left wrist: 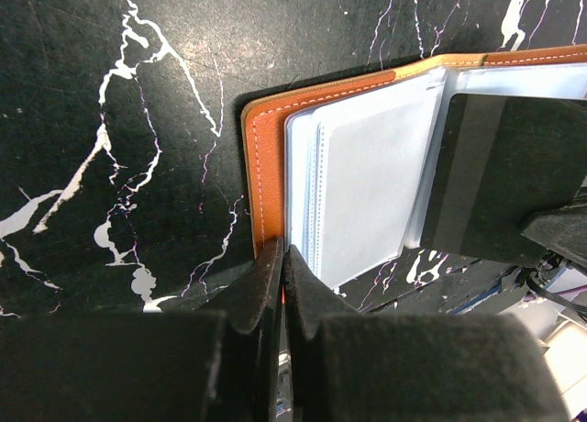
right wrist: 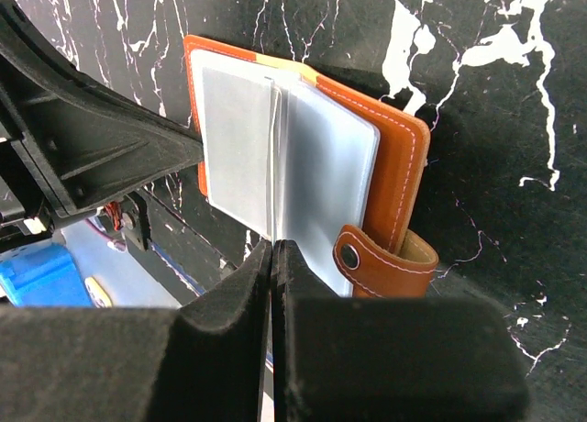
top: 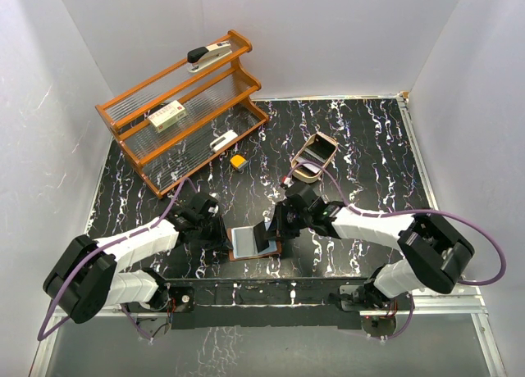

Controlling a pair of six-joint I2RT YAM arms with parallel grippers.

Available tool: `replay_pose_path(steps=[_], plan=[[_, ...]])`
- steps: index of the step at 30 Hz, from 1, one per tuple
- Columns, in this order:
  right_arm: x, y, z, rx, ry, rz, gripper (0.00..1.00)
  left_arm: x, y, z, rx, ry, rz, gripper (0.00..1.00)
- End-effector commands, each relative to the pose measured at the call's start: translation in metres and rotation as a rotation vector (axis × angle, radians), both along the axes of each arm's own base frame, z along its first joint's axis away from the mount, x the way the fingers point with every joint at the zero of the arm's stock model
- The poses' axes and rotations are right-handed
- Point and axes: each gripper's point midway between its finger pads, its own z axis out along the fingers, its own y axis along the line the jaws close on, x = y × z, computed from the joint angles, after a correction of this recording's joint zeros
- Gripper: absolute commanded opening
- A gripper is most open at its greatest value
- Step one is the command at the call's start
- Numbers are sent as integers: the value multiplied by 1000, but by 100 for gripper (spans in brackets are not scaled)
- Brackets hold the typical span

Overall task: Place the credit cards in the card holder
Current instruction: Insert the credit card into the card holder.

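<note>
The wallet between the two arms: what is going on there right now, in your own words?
The wallet lies open on the table, clear sleeves up. The left claw is shut at the cover's edge; the right claw is shut at the sleeves' edge beside the snap tab. Whether either pinches anything is unclear.

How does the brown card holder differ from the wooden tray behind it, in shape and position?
The card holder is rectangular and lies open, showing pale sleeves; the wooden tray is a rectangular box with a raised rim. The card holder lies toward the near side; the wooden tray sits farther back. Both are brownish.
</note>
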Motion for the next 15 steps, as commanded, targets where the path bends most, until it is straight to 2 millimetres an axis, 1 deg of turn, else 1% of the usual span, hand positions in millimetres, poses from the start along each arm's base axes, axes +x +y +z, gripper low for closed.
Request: replay_pose_path(steps=[1,8,15], plan=[[2,10,4,56,-12,5,0,-5,6,-6,21,17,-3,0],[0,11,-4,55,7,9,0,-6,6,-7,22,19,-5,0],[-3,15,-1,94,12,21,0,-7,6,-9,25,27,-6,0]])
